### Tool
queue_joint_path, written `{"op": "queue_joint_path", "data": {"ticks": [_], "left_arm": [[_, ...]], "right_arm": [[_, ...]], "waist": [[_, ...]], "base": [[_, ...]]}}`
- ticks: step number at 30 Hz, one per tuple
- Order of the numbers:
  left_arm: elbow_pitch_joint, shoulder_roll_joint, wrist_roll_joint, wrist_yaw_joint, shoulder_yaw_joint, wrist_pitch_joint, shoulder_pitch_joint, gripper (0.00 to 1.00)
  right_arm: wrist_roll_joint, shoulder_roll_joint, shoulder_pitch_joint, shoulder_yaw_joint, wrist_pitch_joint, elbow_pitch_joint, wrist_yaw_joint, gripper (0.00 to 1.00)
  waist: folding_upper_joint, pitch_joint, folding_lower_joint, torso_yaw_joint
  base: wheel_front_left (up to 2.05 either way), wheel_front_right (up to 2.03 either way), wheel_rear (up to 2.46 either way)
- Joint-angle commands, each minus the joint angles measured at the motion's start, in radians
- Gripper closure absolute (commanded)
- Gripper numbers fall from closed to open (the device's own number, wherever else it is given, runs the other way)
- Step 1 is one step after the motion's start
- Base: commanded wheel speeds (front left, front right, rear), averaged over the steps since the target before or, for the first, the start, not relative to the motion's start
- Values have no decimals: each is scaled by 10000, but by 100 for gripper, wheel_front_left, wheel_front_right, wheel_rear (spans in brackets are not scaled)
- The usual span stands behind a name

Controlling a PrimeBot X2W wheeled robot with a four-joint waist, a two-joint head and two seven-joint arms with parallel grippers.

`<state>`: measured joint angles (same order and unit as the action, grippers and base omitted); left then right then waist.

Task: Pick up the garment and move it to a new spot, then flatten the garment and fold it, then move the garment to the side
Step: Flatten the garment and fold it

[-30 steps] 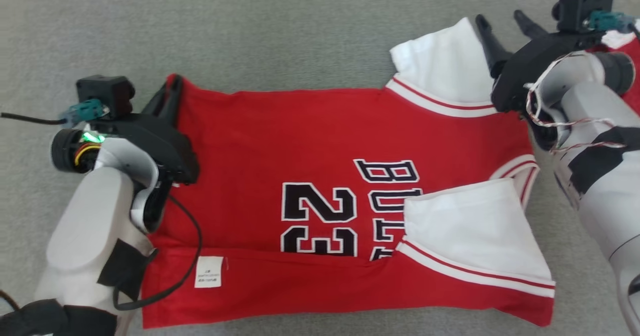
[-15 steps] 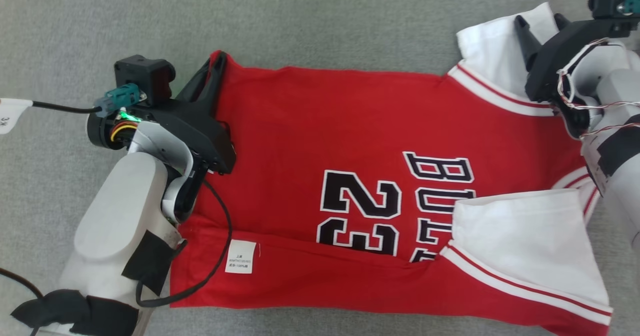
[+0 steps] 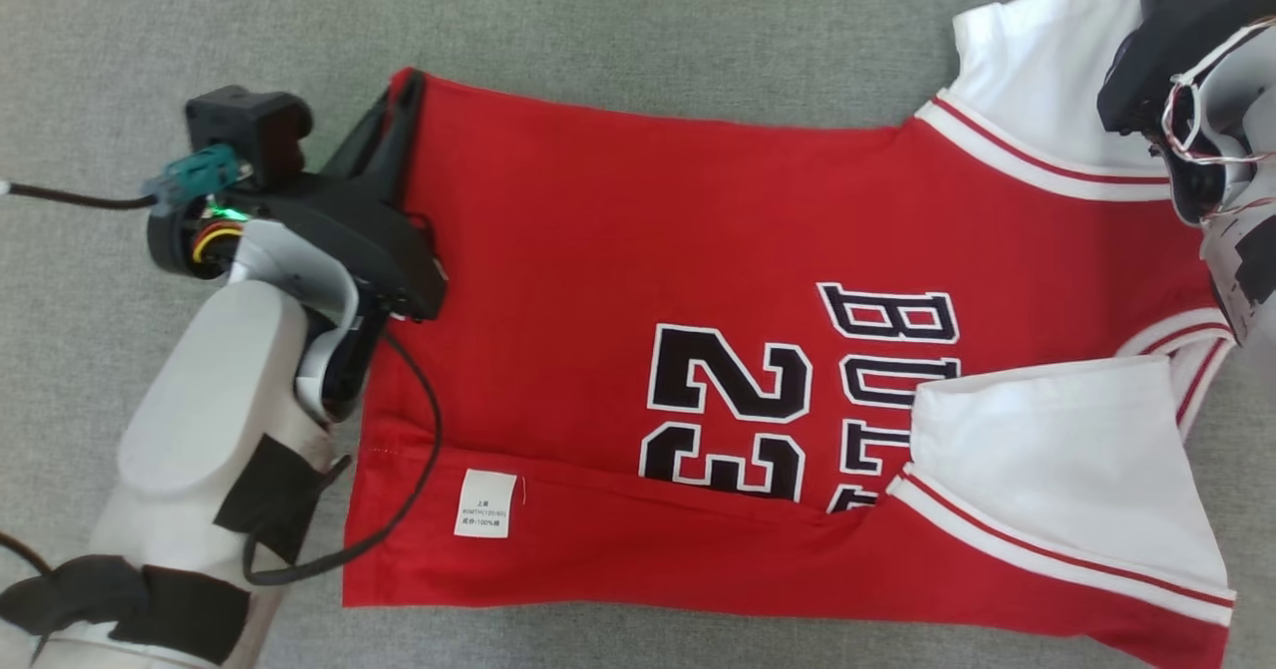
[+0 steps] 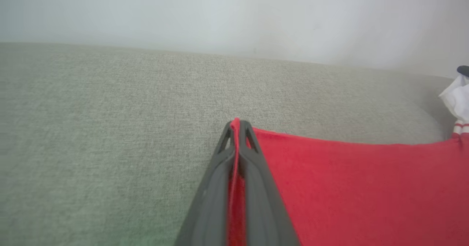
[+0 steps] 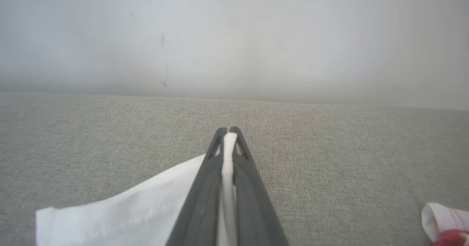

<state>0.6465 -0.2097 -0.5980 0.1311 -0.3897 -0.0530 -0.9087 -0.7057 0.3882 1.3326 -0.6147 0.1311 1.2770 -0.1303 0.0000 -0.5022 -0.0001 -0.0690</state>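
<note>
On the grey surface (image 3: pixel 598 11), pinches the red jersey (image 3: pixel 618 230) at its hem corner with the left gripper (image 4: pixel 238 123), clamps the white sleeve (image 5: pixel 128 209) with the right gripper (image 5: pixel 228 132).

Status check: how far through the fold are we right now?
Done: the jersey lies flat, its near edge already folded over the front. In hand: the left gripper is shut on the far hem corner, the right gripper on the far white sleeve. Left: fold the far side over, finish folding, move it aside.
</note>
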Motion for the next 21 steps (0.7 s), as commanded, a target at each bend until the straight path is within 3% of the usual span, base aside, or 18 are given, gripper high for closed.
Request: {"op": "queue_joint_path", "data": {"ticks": [1, 11, 21], "left_arm": [[81, -100, -52, -11, 4, -72, -81, 100], [718, -550, -546, -13, -209, -384, 472, 100], [965, -1072, -1068, -11, -503, -727, 1079, 100]], "right_arm": [[43, -3, -9, -19, 130, 23, -1, 100], [-943, -50, -1229, -180, 955, -1494, -1, 100], [-2206, 897, -3750, -589, 1331, -4806, -1, 100]], "waist": [[0, 100, 1, 100], [0, 931, 1, 669], [0, 1721, 1, 1193]], "base": [[0, 0, 0], [0, 0, 0], [0, 0, 0]]}}
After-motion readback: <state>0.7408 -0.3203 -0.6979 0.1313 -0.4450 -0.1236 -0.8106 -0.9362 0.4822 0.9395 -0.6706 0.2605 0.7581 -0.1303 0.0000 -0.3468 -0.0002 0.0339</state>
